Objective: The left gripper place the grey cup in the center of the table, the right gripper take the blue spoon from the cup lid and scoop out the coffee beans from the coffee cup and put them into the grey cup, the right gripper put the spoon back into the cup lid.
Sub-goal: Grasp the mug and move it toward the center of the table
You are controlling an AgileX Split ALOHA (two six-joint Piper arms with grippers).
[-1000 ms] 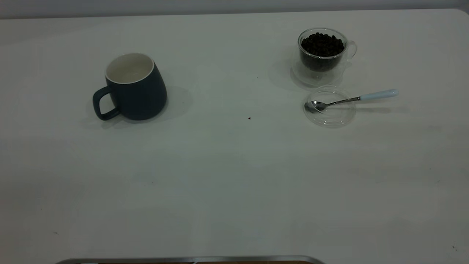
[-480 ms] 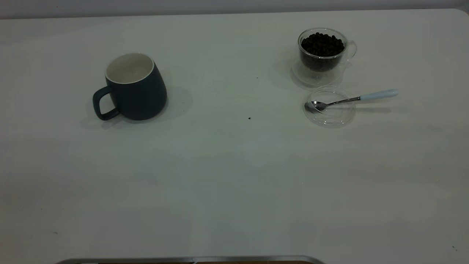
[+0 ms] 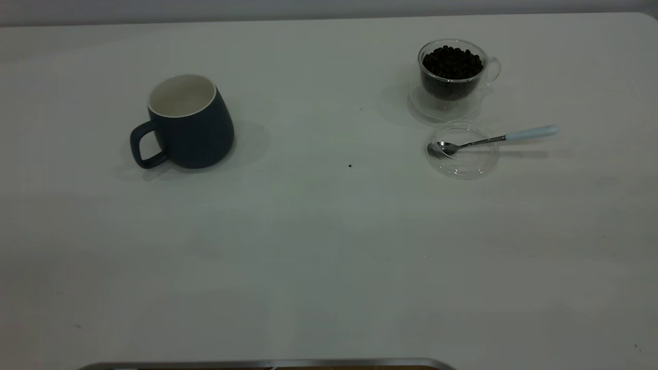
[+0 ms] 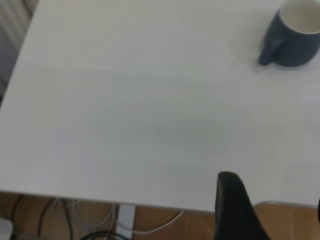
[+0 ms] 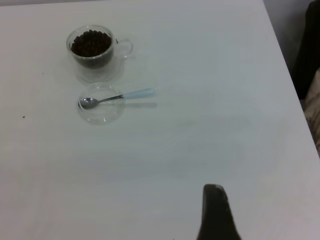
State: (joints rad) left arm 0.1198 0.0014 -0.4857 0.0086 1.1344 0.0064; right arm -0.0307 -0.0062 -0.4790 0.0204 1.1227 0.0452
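Note:
The grey cup (image 3: 193, 131) stands upright at the left of the table (image 3: 329, 246), handle toward the front left; it also shows far off as the grey cup (image 4: 295, 37). At the back right stands the coffee cup (image 3: 452, 85), full of coffee beans (image 3: 452, 60). Just in front lies the cup lid (image 3: 465, 163) with the blue spoon (image 3: 493, 139) resting in it, handle pointing right. Neither arm shows in the exterior view. My left gripper (image 4: 274, 189) hangs open over the table's near edge, far from the grey cup. My right gripper (image 5: 265, 200) is open, well away from the blue spoon (image 5: 120, 96).
A metal-rimmed edge (image 3: 267, 364) runs along the table's front. A dark speck (image 3: 350, 165) lies near the middle. Cables (image 4: 100, 227) hang below the table edge under the left arm. The table's side edge (image 5: 295, 100) lies close to the right arm.

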